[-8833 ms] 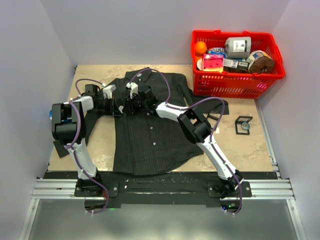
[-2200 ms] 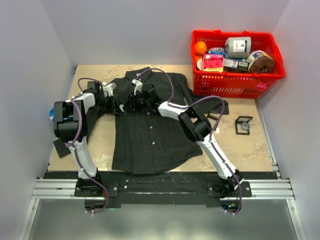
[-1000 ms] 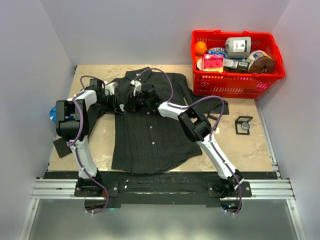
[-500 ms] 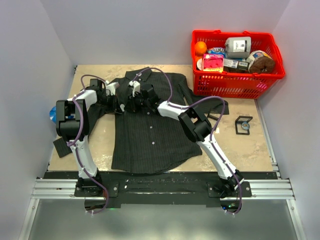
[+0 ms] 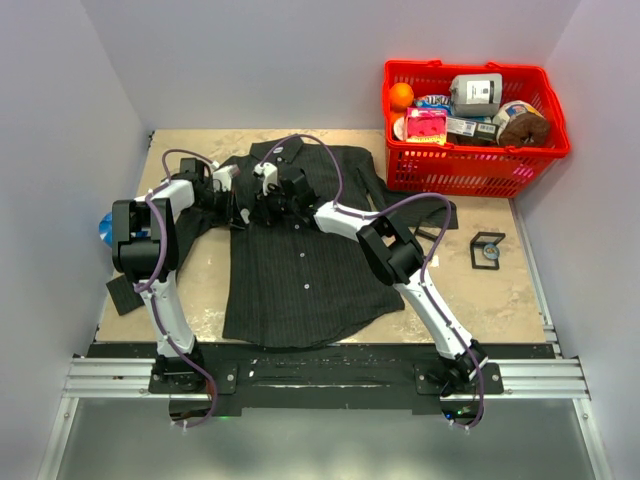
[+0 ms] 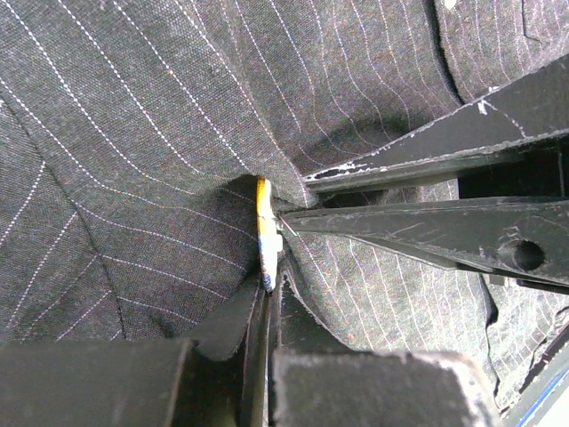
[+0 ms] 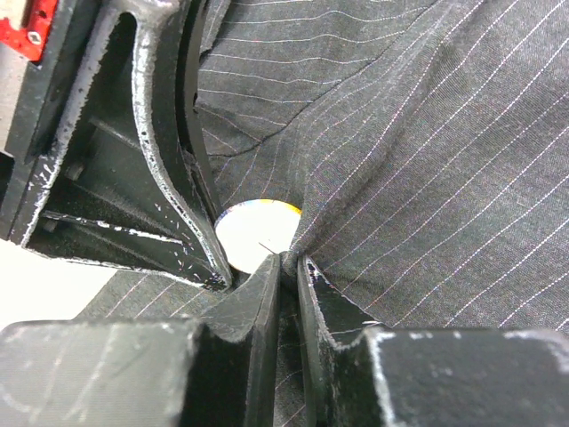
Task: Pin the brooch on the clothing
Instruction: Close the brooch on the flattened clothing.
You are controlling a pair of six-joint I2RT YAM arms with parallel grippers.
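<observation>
— Since both arms edged collarward over the last seconds, what holds?
— Left gripper (image 6: 267, 298) clamps brooch (image 6: 264, 233) edge-on between its tips; right gripper (image 7: 289, 276) pinches clothing (image 7: 427, 133) fold just ahead, touching it. Pinning underway.

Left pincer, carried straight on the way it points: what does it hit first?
Likely the dark pinstriped shirt fabric bunched just past the yellow-edged round brooch the left pincer grips; depth unclear.

Even, soft light; blurred foregrounds
</observation>
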